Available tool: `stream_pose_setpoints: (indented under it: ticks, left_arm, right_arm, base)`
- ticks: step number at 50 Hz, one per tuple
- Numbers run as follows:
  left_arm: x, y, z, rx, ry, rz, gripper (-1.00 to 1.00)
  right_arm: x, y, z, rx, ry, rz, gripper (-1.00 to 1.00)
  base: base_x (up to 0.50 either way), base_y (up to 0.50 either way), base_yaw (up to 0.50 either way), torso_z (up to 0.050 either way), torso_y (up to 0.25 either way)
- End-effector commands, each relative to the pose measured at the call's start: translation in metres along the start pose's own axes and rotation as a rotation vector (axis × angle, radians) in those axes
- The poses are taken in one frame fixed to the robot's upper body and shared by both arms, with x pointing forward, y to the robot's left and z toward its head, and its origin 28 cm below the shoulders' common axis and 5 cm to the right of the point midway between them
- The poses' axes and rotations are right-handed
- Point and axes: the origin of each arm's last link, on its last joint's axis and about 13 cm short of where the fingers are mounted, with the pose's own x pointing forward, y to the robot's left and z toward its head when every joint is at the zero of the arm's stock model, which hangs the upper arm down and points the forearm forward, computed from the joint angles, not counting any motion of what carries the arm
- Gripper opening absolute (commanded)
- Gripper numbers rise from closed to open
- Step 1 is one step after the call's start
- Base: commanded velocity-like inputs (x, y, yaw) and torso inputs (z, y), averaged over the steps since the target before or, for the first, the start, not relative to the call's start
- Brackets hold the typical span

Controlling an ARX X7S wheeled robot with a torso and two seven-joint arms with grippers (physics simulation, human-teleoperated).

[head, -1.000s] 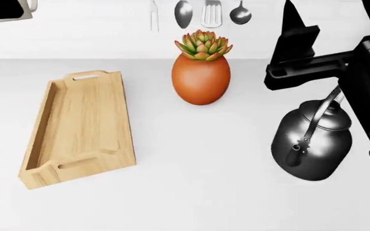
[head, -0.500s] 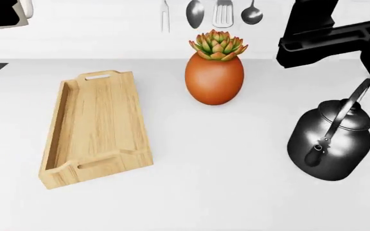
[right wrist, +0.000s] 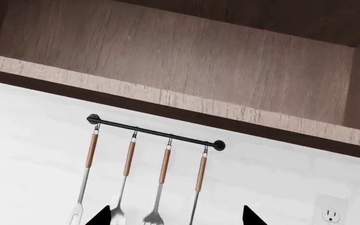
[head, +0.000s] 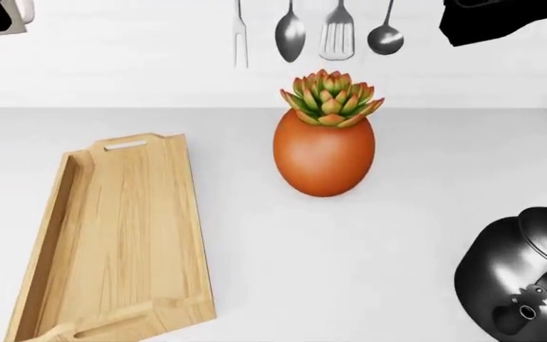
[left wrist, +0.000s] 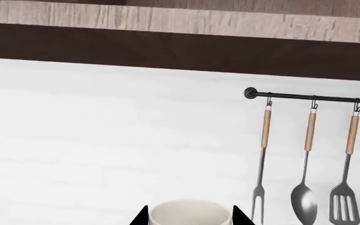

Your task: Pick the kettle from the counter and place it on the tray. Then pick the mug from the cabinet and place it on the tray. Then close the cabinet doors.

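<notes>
The off-white mug (left wrist: 189, 213) sits between the two black fingertips of my left gripper (left wrist: 189, 221), which is shut on it and holds it up in front of the white wall. In the head view that gripper and a bit of the mug (head: 22, 8) show at the top left corner, high above the wooden tray (head: 112, 235). The tray lies empty on the white counter (head: 350, 249) at the left. The dark kettle (head: 525, 285) stands on the counter at the front right. My right gripper (right wrist: 175, 218) is open and empty, raised toward the wall; its arm (head: 501, 18) shows at the top right.
An orange egg-shaped plant pot (head: 324, 153) stands at the back middle of the counter between tray and kettle. Several utensils (head: 293, 32) hang from a black rail (right wrist: 155, 132) on the wall. Above it is the open wooden cabinet shelf (right wrist: 198, 61). A wall socket (right wrist: 333, 213) is beside the rail.
The head view has shifted: tray, pot and kettle slid down in it and look larger. The right arm has risen toward the top right corner. The mug stays held.
</notes>
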Motion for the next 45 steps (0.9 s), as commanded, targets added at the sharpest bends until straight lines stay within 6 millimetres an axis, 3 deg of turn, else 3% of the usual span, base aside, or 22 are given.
stream_pose_setpoints:
  ticks: [1, 30, 45]
  left_arm:
    - [0.002, 0.002, -0.002, -0.008, -0.004, 0.016, -1.00]
    - [0.027, 0.015, -0.081, 0.003, 0.152, 0.086, -1.00]
    - [0.043, 0.007, -0.115, 0.007, 0.217, 0.080, -1.00]
  right_arm:
    - [-0.001, -0.002, 0.004, -0.007, -0.013, -0.010, 1.00]
    - [0.002, 0.002, 0.001, -0.023, -0.003, -0.005, 1.00]
    - [0.002, 0.003, -0.001, -0.017, 0.000, -0.003, 1.00]
  base:
    - [0.00, 0.00, 0.00, 0.000, 0.010]
    - [0.00, 0.00, 0.00, 0.000, 0.000]
    - [0.00, 0.00, 0.00, 0.000, 0.000]
